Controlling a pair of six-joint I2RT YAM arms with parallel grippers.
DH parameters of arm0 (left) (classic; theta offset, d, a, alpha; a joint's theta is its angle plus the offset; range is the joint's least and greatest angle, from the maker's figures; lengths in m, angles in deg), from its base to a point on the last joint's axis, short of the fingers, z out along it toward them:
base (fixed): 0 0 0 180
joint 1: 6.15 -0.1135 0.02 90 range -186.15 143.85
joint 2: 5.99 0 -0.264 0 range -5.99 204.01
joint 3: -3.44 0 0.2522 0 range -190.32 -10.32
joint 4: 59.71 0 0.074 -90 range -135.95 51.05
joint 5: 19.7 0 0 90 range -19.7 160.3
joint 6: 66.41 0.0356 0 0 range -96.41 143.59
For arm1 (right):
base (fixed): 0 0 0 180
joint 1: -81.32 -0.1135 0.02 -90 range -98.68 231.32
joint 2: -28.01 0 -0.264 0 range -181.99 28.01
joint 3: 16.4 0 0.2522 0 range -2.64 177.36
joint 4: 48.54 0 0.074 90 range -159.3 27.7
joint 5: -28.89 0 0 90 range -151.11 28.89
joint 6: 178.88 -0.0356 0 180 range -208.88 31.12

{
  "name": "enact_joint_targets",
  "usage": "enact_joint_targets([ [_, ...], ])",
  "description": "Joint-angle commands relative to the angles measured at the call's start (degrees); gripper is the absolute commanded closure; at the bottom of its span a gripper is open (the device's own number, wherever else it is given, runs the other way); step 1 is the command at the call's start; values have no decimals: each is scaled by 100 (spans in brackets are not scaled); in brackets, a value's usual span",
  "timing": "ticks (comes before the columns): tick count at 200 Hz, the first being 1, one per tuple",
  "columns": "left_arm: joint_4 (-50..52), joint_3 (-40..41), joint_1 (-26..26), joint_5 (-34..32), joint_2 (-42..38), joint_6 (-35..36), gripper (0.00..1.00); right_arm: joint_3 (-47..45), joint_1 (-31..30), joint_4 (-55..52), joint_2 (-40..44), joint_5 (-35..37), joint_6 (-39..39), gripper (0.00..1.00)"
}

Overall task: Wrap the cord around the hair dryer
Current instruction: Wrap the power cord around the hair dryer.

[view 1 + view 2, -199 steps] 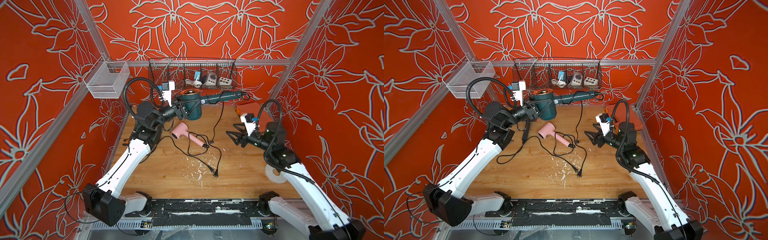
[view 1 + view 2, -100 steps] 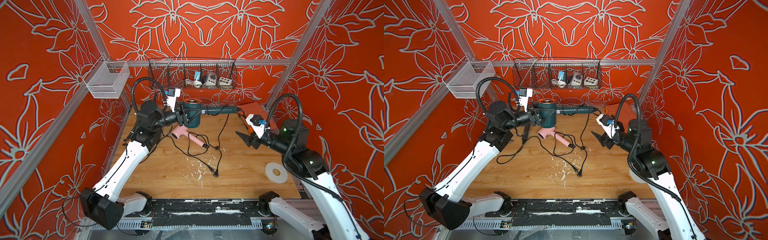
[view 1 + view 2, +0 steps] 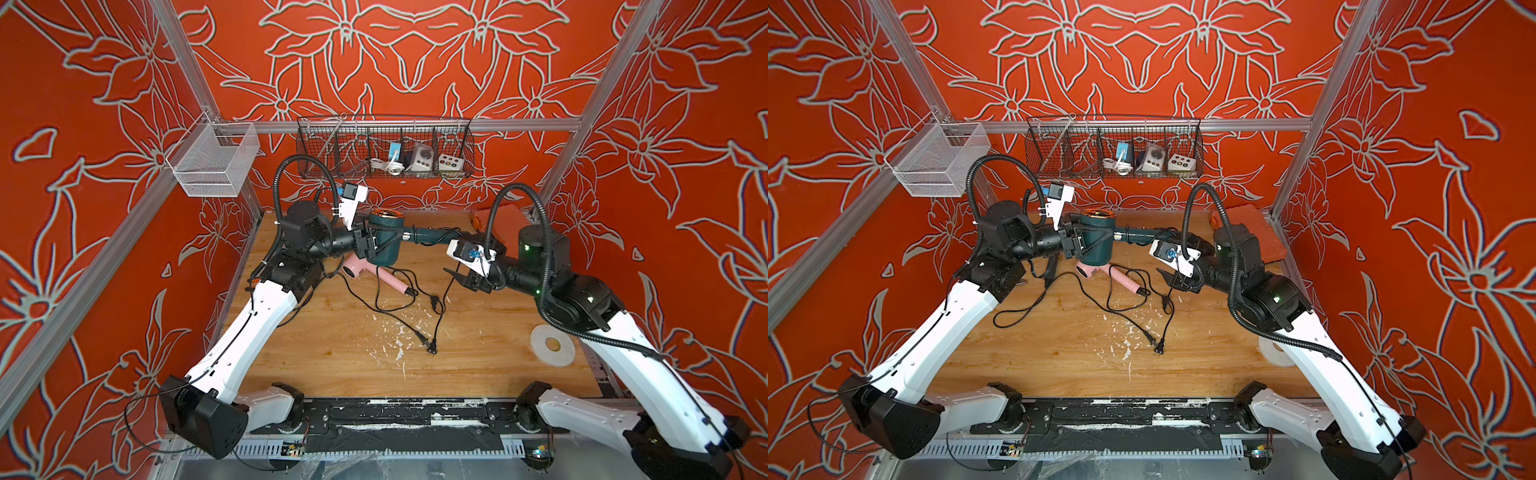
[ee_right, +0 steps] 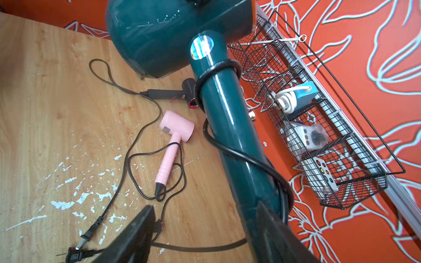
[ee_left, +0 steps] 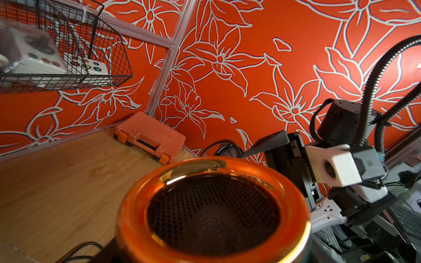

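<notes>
Wood table (image 4: pixel 45 113): cord (image 4: pixel 237 154) loops dryer (image 4: pixel 159 34) handle, rt wrist and both top views.

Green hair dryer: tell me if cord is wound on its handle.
Yes, a black cord loops around the handle of the green hair dryer.

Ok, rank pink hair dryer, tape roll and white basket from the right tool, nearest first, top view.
From the right tool:
1. Pink hair dryer, table middle.
2. Tape roll, table's right edge.
3. White basket, high on left wall.
</notes>
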Motion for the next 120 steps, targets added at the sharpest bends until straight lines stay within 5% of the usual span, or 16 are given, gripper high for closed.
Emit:
enact_joint_targets([
  [1,-237,-311,35,524,-32,88,100,179,-61,42,-246,182,448,30],
  [26,-40,-347,46,652,-29,179,100,191,-110,120,-390,232,595,37],
  [102,-268,-350,103,1144,-31,-83,100,101,-159,229,-684,419,828,39],
  [120,-136,-416,128,1160,-18,-7,100,60,-168,318,-682,403,799,49],
])
